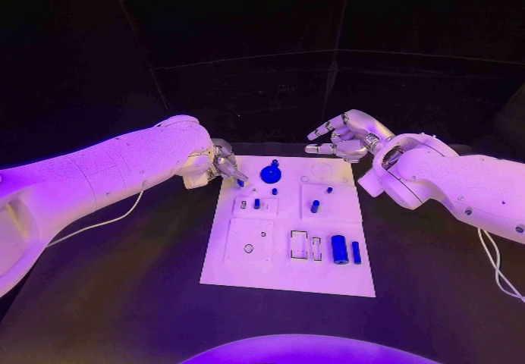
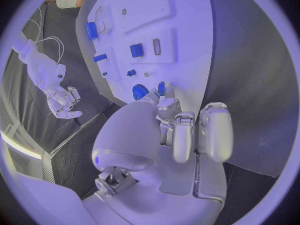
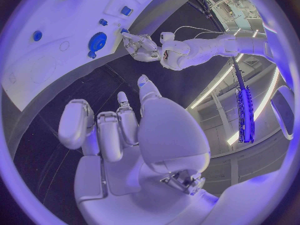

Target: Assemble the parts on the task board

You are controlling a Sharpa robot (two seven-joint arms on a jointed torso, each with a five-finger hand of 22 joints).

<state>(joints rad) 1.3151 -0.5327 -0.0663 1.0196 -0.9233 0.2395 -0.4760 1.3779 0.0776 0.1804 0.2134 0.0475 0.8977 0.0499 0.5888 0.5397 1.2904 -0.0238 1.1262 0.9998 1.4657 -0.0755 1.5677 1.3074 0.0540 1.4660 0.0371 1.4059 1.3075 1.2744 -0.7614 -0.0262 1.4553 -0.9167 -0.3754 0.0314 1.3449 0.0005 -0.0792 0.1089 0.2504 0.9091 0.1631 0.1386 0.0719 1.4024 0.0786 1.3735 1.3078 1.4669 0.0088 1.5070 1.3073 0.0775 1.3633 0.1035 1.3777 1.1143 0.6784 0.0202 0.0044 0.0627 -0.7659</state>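
The board (image 1: 287, 282) lies flat in the middle of the black table (image 1: 121, 303), its long side running from near to far. A round blue gear (image 1: 270, 175) is seated near the board's far edge, towards the left. Further right along the far edge a small blue peg (image 1: 329, 189) is seen, and nearer, close to the middle, another blue piece (image 1: 314, 205) stands. A short blue peg (image 1: 257, 203) sits in the small block left of it. On the near right part a blue cylinder (image 1: 339, 249) lies beside a slimmer blue bar (image 1: 356, 252), with two pale rectangular frames (slots or pieces, it cannot be told) just to their left.

The left hand (image 1: 219, 165) is placed at the board's far left corner, fingertips reaching over the edge close to the gear. In the left wrist view its fingers (image 2: 181, 135) are curled inward, and a small blue part (image 2: 161, 88) is seen just at the fingertips; whether it is pinched cannot be told.

The right hand (image 1: 341, 136) is held above the table beyond the board's far right corner, apart from every part. Its fingers (image 3: 103, 132) are spread and lightly bent, with nothing in them.
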